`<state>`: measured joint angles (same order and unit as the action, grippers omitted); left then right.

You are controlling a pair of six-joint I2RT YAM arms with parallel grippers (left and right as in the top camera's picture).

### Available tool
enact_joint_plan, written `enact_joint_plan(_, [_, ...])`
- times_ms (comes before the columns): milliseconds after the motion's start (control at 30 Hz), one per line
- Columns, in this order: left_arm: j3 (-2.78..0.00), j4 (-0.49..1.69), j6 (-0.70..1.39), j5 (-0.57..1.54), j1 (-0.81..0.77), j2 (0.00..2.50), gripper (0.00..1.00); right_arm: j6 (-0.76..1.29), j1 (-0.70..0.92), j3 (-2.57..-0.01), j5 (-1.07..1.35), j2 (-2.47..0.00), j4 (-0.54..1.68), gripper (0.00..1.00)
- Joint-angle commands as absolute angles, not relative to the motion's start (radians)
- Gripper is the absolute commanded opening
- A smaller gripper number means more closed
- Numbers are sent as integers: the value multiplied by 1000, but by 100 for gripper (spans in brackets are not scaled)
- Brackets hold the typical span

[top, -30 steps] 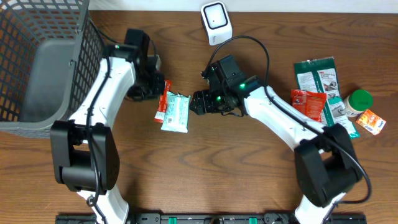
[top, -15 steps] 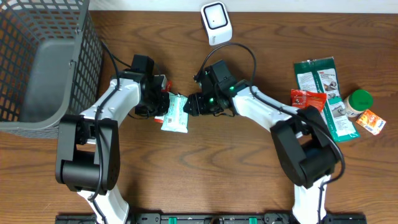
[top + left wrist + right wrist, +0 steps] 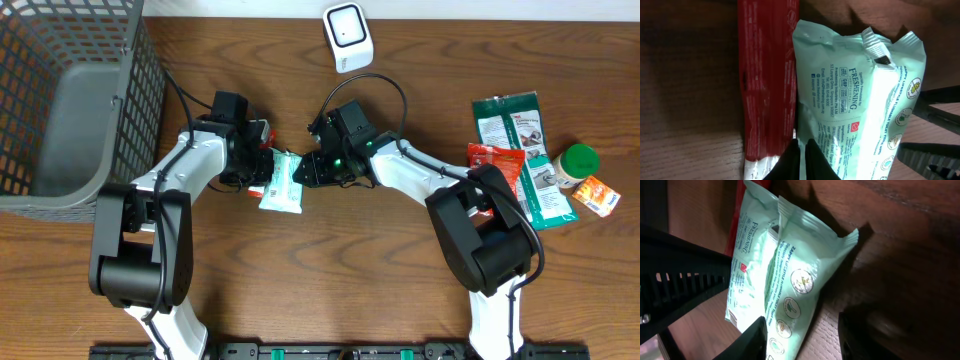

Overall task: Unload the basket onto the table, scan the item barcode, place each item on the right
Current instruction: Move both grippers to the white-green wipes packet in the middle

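wood table point(image 3: 330, 270), wire basket point(image 3: 60, 40), wipes pack point(image 3: 283, 185) outside

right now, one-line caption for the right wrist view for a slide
Right gripper open at one long side of a mint-green wipes packet lying on the wooden table

Surface: a dark brown wood-grain table point(image 3: 360, 270). Far left corner: a grey wire-mesh basket point(image 3: 135, 60). Far edge, centre: a white boxy scanner unit point(image 3: 347, 36). Centre: a mint-green plastic wipes packet point(image 3: 283, 188) lying flat, a narrow red foil packet point(image 3: 767, 80) touching its long side. Right side, grouped closely: a dark green and white flat pack point(image 3: 510, 122), a red sachet point(image 3: 500, 160), a green-lidded small jar point(image 3: 575, 165), a small orange packet point(image 3: 597, 195).
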<state>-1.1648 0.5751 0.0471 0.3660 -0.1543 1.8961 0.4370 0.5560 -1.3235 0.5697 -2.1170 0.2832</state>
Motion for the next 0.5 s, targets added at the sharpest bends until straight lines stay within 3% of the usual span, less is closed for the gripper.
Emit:
enact_joint_plan(0, [-1176,578,31,385,-171,1876,8,433,573,-1319,582,-2135,271,41])
enact_joint_plan(233, [-1174,578,31,355,-227,1876,9,434,591,-1302,582,-2145,223,36])
enact_joint_plan(467, [-1174,583,30,317,-236,1876,11,370,590,-1297,577,-2145,225,17])
